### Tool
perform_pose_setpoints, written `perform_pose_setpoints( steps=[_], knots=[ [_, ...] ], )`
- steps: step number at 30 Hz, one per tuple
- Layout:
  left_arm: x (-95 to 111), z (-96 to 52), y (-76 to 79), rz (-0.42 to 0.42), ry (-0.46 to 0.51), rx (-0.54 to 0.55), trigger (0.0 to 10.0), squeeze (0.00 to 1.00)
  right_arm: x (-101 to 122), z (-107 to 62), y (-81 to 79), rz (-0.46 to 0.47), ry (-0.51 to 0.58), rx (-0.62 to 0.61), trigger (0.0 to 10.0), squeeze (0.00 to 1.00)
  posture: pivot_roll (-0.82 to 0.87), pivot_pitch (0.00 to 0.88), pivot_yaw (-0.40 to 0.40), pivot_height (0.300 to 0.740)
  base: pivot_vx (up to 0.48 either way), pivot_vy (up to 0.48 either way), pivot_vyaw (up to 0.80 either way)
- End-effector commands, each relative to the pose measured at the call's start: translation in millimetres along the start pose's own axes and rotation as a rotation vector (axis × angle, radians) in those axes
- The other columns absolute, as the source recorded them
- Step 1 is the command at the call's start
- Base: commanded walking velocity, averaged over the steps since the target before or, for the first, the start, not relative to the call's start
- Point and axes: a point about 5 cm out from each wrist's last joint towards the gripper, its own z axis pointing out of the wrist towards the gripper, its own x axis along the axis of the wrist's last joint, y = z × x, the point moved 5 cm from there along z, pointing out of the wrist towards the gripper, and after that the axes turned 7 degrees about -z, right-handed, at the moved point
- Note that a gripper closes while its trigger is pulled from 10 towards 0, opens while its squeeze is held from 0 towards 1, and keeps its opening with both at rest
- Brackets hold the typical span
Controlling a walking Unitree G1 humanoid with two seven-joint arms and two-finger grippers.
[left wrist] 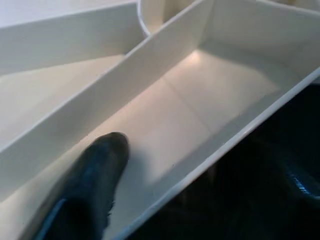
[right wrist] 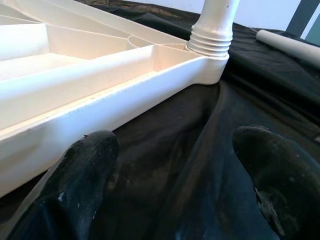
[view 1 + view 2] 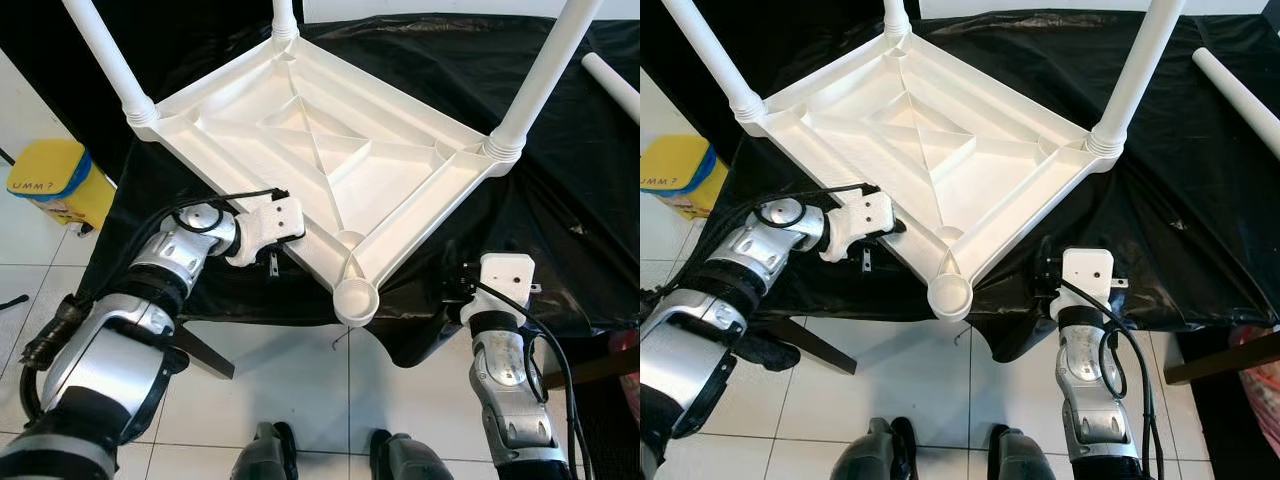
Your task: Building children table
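Note:
A white plastic table top (image 3: 330, 150) lies upside down on a black cloth (image 3: 570, 230). Three white legs stand in its corner sockets: back left (image 3: 105, 55), far corner (image 3: 284, 15) and right (image 3: 545, 70). The near corner socket (image 3: 356, 298) holds no leg. A loose white leg (image 3: 612, 82) lies on the cloth at the far right. My left gripper (image 3: 296, 232) is open around the table top's near-left rim, with one black finger (image 1: 95, 175) inside the rim channel. My right gripper (image 2: 175, 185) is open just above the cloth, beside the near-right rim (image 2: 100, 95), holding nothing.
A yellow bin with a blue lid (image 3: 55, 180) stands on the white tiled floor at the left. The cloth-covered surface ends just before my feet (image 3: 265, 455). A dark support leg (image 3: 205, 350) slants down under the cloth at the near left.

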Motion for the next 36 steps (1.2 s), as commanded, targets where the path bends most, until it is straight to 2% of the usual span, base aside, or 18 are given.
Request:
perform_pose_setpoints(
  steps=[1,2,18,28,36],
  knots=[
    [-27,8.6,5.5,-0.129,-0.042,0.04,1.7,0.0,-5,-4.5,0.0,-0.011,-0.024,-0.003,10.0,0.0,-0.02,0.254,0.058,0.74,0.0,0.0,0.0],
    [-27,8.5,4.2,-0.141,-0.038,0.046,0.0,0.0,-5,-4.9,-0.3,-0.01,-0.025,-0.004,10.0,0.0,-0.02,0.254,0.058,0.74,0.0,0.0,0.0],
    [-17,11.2,-4.2,-0.202,0.043,0.106,0.0,0.0,-4,-4.4,-2.7,0.0,-0.027,-0.007,10.0,0.0,-0.02,0.232,0.059,0.74,0.0,0.0,0.0],
    [-20,15.6,1.1,-0.232,0.074,0.148,0.0,0.0,-4,-2.9,-3.4,0.007,-0.026,-0.015,10.0,0.0,-0.03,0.222,0.059,0.74,0.0,0.0,0.0],
    [-28,5.2,-6.6,-0.309,0.113,0.256,0.0,0.0,-3,0.1,-2.9,0.012,-0.024,-0.021,10.0,0.0,-0.01,0.223,0.055,0.74,0.0,0.0,0.0]
  ],
)
